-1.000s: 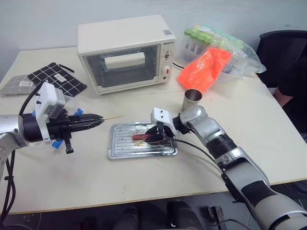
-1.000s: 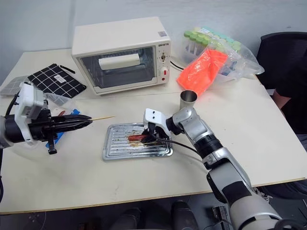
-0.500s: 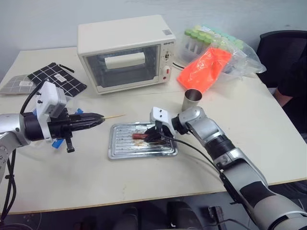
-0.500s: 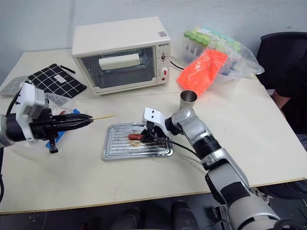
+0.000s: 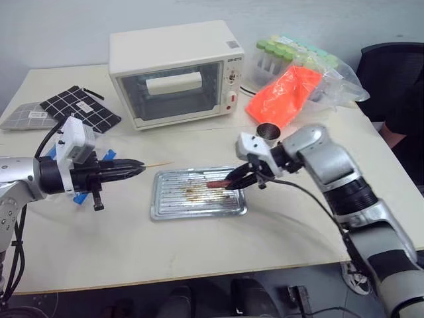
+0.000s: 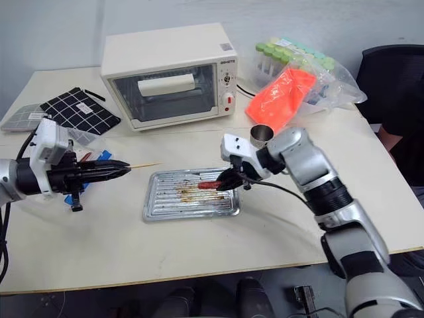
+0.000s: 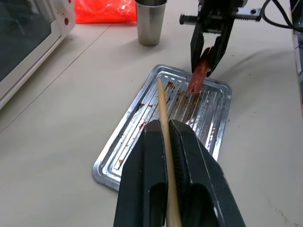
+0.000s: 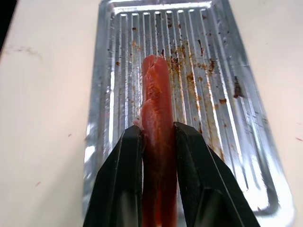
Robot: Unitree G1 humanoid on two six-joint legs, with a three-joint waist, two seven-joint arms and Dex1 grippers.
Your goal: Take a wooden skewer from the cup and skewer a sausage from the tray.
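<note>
My left gripper [image 5: 136, 167] hovers left of the tray, shut on the wooden skewer [image 5: 158, 163], whose pale tip points toward the tray. The left wrist view shows the skewer [image 7: 163, 113] running out between the closed black fingers. The silver ridged tray [image 5: 165, 205] lies mid-table, grease-stained, with nothing lying on it. My right gripper [image 5: 232, 180] is above the tray's right end, shut on the reddish sausage [image 5: 217, 183]. In the right wrist view the sausage [image 8: 156, 94] sticks out past the fingers, held clear above the tray [image 8: 208, 56]. The metal cup [image 5: 268, 130] stands just behind the right gripper.
A cream toaster oven [image 5: 173, 69] sits behind the tray. A clear bag with orange material and green-capped tubes [image 5: 298, 79] lies at the back right. A checkered cloth [image 5: 79, 106] is at the back left, and a blue object [image 5: 79, 195] lies under the left arm. A black chair [image 5: 391, 66] stands right of the table.
My right gripper has lifted the sausage off the tray, moving up and to the right. The left gripper with the skewer has stayed in place.
</note>
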